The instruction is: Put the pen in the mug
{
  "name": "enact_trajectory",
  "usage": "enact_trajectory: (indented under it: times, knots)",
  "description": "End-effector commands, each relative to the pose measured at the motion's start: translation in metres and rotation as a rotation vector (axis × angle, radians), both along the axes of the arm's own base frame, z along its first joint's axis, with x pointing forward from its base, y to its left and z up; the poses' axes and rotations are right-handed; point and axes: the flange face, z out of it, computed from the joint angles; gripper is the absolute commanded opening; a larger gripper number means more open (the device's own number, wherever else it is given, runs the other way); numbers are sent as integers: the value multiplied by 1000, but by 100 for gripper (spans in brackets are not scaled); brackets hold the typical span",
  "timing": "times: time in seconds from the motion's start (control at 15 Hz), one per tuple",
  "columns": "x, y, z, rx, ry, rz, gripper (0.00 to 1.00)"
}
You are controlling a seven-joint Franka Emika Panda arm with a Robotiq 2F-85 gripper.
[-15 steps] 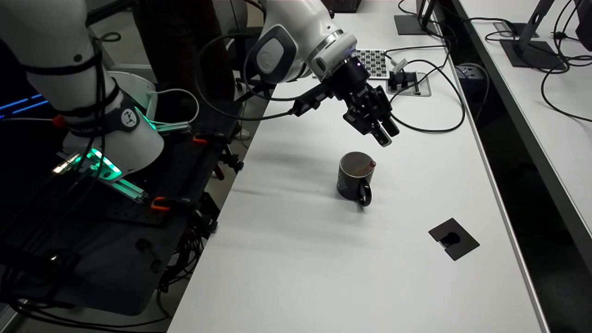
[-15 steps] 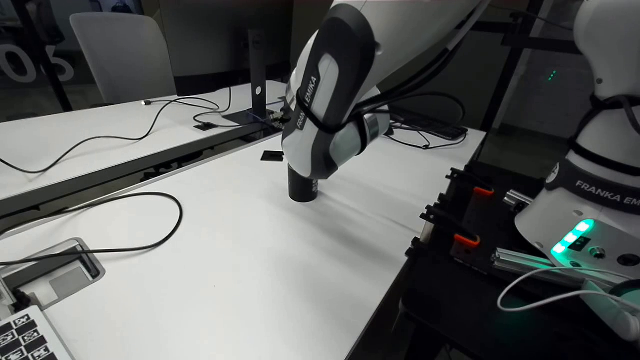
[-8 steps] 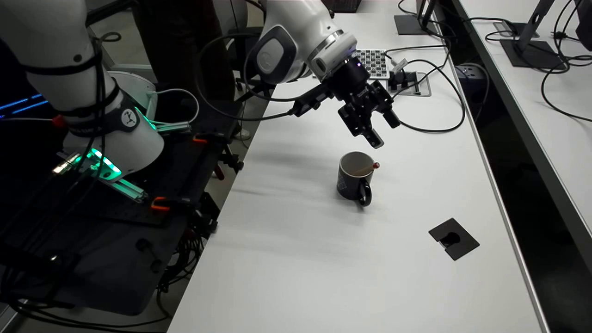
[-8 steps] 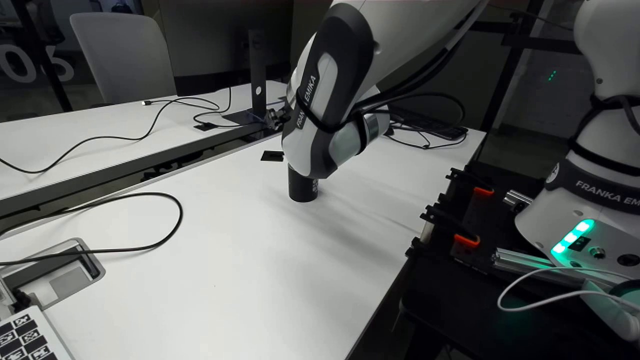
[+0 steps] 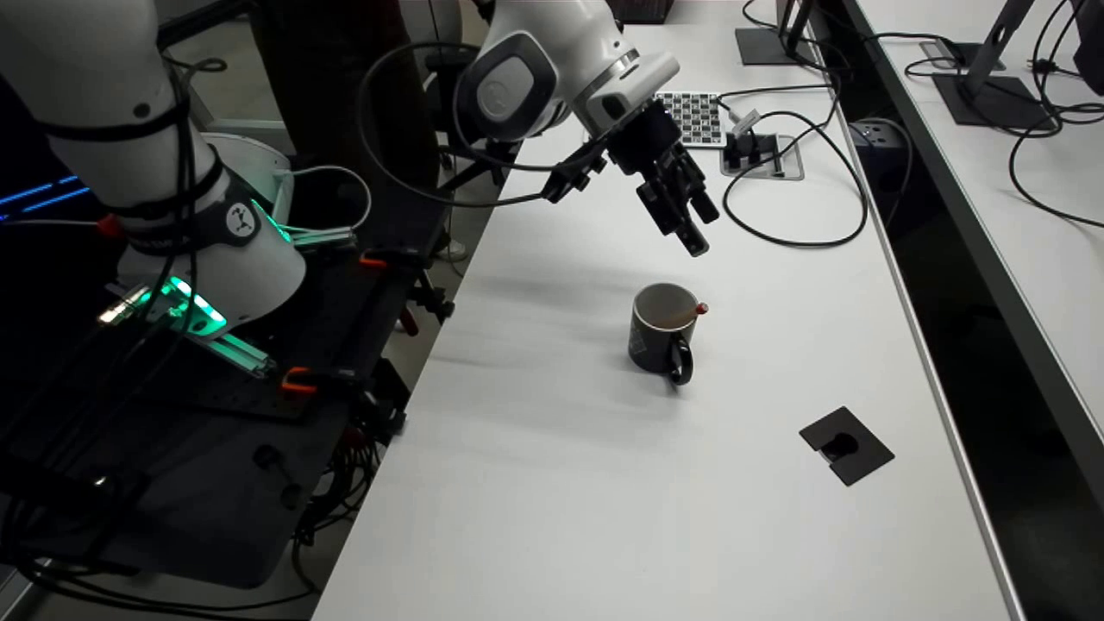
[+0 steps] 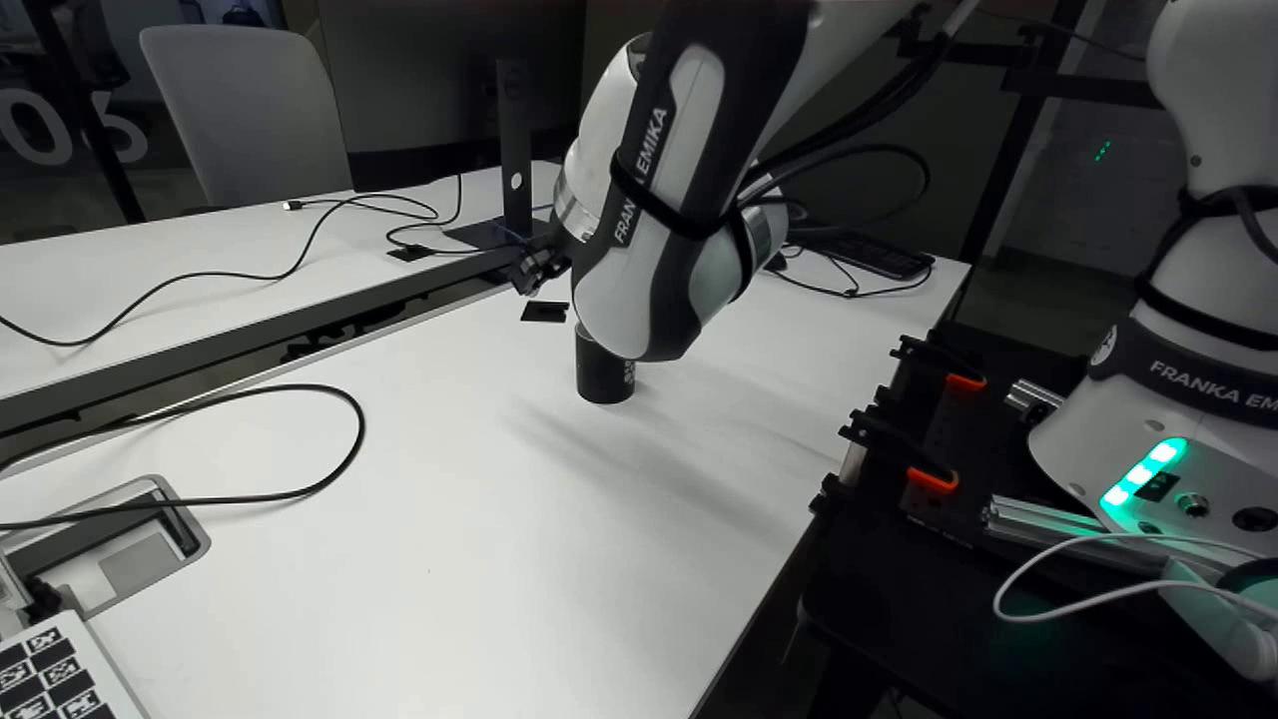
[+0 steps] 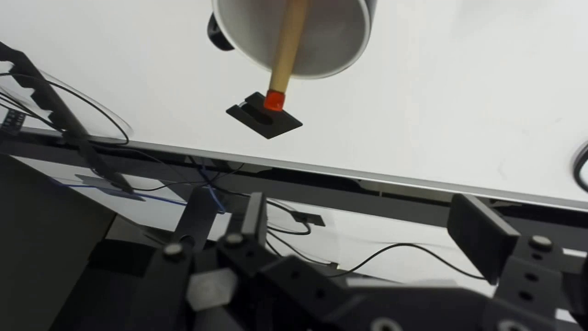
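Observation:
The dark grey mug (image 5: 649, 347) stands upright on the white table, its black handle (image 5: 681, 359) at the side. Inside it leans the pen (image 7: 287, 53), a thin wooden-coloured stick whose red end (image 7: 274, 100) sticks out past the rim (image 7: 321, 76). My gripper (image 5: 703, 231) hangs above and behind the mug in an exterior view, apart from both. Its jaws stand wide with nothing between them in the wrist view, where a finger pad (image 7: 480, 236) shows at the right. An exterior view shows the mug (image 6: 604, 374) partly behind the arm; there the pen is hidden.
A flat black square plate (image 5: 848, 446) lies on the table near its far edge. Behind the gripper are a looped black cable (image 5: 798, 244), a socket box (image 5: 759, 157) and a checkered board (image 5: 694, 116). A gap (image 6: 339, 335) separates this table from another.
The jaws have parted from about half open to wide. The pen has settled, its red end now further out over the rim. The gripper has then drawn away from the mug.

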Motion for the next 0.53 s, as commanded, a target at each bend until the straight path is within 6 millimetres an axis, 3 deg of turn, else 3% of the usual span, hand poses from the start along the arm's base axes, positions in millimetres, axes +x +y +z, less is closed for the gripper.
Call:
enact_trajectory:
  times: [0.0,0.47]
  knots:
    - [-14,-3,20,-12,148,129,100]
    - [-31,10,65,-20,219,476,100]
